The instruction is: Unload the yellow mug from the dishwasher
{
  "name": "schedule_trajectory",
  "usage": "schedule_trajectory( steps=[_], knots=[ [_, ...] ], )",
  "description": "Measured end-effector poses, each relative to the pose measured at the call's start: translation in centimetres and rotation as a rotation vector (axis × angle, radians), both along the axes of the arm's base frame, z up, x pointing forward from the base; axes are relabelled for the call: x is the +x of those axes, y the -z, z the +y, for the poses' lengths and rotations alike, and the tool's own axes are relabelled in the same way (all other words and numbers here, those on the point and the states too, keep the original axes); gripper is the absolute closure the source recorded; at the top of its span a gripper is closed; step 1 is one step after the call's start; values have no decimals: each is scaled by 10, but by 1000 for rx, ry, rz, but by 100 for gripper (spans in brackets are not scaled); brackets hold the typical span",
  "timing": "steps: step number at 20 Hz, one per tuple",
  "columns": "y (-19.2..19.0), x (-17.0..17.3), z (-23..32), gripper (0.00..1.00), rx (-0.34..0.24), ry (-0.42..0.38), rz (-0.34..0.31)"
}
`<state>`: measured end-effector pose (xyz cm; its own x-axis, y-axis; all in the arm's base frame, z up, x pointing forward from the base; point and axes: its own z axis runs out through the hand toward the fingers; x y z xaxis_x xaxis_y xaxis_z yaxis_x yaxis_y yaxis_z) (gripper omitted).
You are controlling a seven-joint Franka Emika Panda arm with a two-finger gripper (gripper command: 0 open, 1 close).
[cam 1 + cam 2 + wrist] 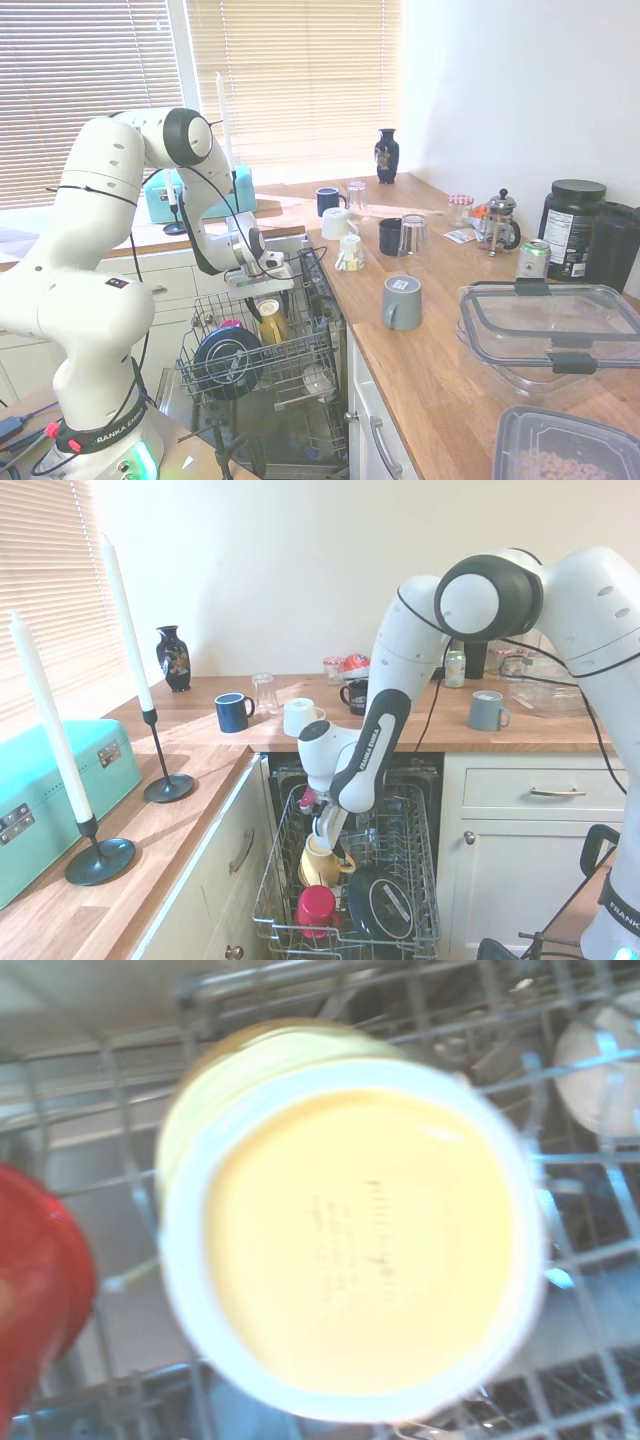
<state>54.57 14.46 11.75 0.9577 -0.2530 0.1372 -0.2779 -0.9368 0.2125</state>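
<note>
Item: small glossy mustard-yellow ceramic mug [318, 861]. Location: upside down in the grey wire rack [282, 880] of the open dishwasher [300, 420], between a red cup [316, 908] and a dark round plate [380, 905]; its pale base fills the wrist view.

Gripper [325, 830]: directly over the mug's base, very near or touching it. Finger opening: open, but cannot tell how far; no grasp is confirmed.

Step in hand: the approach to the grasp, judged from the pose; the mug is not yet lifted.

Next move calls for: fingers straddling the mug's wall or base, a firm closure, then a straight lift clear of the rack wires and transfer to the wooden surface [440, 330].
</note>
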Motion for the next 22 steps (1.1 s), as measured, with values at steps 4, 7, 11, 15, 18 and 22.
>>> schedule_trajectory(
  steps=[4, 7, 11, 15, 18, 22],
  knots=[
    [19, 2, 12, 0, 0, -14, 9],
    [32, 9, 12, 0, 2, -10, 2],
    [52, 15, 7, 0, 1, -12, 10],
    [61, 19, 17, 100, -4, -26, 6],
    [60, 21, 22, 100, -8, -33, -1],
    [62, 23, 21, 100, -14, -44, 2]
  ],
)
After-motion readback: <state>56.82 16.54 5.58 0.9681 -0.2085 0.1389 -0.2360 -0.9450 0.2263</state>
